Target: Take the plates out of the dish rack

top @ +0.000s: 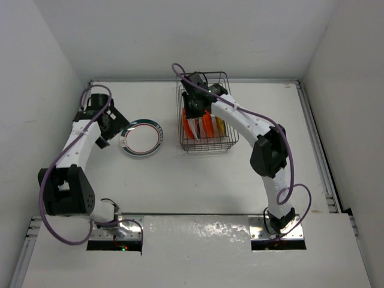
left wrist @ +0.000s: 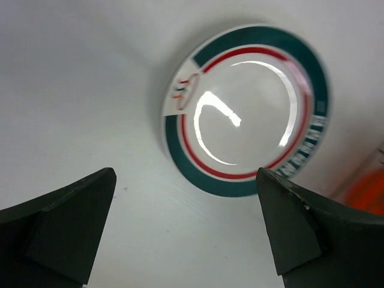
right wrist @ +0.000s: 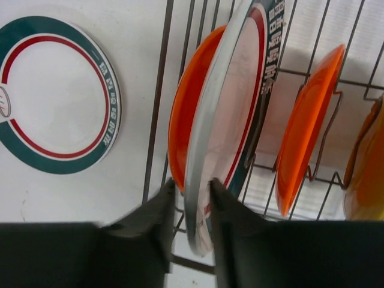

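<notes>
Table (top: 210, 180) space holds two groups you need to tell apart: the dish rack (top: 204, 148) at the far centre, and one teal-and-red ringed plate (top: 142, 138) lying flat just left of it.

Inside the rack you have four plates standing on edge, their faces turned left and right, so each disc runs near to far:
- an orange plate (right wrist: 183, 126) at the left end
- a white plate with a teal-and-red ring (right wrist: 234, 102), close against the first
- a second orange plate (right wrist: 306, 126), one slot to the right
- a yellowish-brown plate (right wrist: 367, 174) at the right end

That makes two ringed, two orange and one yellowish-brown: five in all, one of them out.

Your right gripper (right wrist: 192, 186) is down in the rack from above, and its two fingers straddle the upper rim of the ringed plate, one on each face. The jaws are narrow around that rim, but you cannot tell from here whether they are clamped on it. The way out looks to be straight up along the plate's own plane, since the orange plate sits tight behind it.

Your left gripper (left wrist: 186, 174) hovers at the left side of the flat plate with its jaws spread wide and nothing between them. It is well apart from the rack, so the right arm is the nearer one.
</notes>
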Motion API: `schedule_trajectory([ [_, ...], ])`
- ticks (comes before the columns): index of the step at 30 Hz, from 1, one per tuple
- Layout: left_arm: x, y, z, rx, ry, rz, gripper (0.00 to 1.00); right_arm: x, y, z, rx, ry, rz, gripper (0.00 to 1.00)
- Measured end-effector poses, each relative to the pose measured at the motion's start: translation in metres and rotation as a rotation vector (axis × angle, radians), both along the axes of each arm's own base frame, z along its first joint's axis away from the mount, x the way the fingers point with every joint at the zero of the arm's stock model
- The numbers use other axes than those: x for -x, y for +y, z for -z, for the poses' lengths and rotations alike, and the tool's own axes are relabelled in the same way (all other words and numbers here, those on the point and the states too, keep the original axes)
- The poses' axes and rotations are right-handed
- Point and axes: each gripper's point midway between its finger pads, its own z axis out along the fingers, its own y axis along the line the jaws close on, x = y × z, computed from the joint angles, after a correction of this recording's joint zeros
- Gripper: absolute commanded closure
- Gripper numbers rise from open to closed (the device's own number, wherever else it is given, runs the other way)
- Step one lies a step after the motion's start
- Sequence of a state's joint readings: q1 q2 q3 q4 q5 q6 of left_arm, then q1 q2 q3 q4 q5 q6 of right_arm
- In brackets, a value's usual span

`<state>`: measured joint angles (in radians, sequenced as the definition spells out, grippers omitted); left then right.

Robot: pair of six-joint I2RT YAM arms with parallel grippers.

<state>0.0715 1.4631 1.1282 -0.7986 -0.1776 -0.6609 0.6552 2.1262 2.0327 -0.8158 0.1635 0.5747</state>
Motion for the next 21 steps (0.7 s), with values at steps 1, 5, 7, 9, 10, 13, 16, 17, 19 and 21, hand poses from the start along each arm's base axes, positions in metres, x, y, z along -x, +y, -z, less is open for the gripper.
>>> schedule_trajectory([
  [1, -0.006, -0.001, -0.016, 0.001, -0.049, 0.011, 0.0, -0.002, 0.0, 0.002, -0.005, 0.001, -0.002, 0.92],
  [5, -0.018, -0.016, -0.065, 0.048, -0.189, 0.104, 0.0, -0.006, 0.004, 0.006, -0.047, 0.005, -0.024, 1.0],
  [7, -0.021, -0.026, -0.082, 0.088, -0.242, 0.153, 0.0, -0.006, 0.005, 0.006, -0.061, 0.001, -0.035, 1.0],
  [9, -0.025, -0.038, -0.096, 0.14, -0.297, 0.198, 0.0, -0.003, 0.005, 0.005, -0.075, -0.003, -0.046, 1.0],
  [10, -0.027, -0.045, -0.103, 0.175, -0.327, 0.22, 0.0, -0.002, 0.005, 0.003, -0.082, -0.007, -0.053, 1.0],
  [13, -0.036, -0.068, -0.124, 0.304, -0.428, 0.258, 0.0, 0.002, 0.004, -0.005, -0.103, -0.014, -0.074, 1.0],
  [16, -0.045, -0.092, -0.142, 0.455, -0.54, 0.283, 0.0, 0.005, 0.005, -0.03, -0.132, -0.056, -0.105, 1.0],
  [17, -0.046, -0.098, -0.146, 0.505, -0.563, 0.284, 0.0, 0.007, 0.005, -0.043, -0.147, -0.078, -0.12, 1.0],
  [19, -0.048, -0.107, -0.156, 0.575, -0.593, 0.29, 0.0, 0.012, 0.006, -0.072, -0.186, -0.13, -0.147, 1.0],
  [21, -0.052, -0.113, -0.17, 0.619, -0.625, 0.301, 0.0, 0.018, 0.006, -0.108, -0.24, -0.197, -0.178, 1.0],
])
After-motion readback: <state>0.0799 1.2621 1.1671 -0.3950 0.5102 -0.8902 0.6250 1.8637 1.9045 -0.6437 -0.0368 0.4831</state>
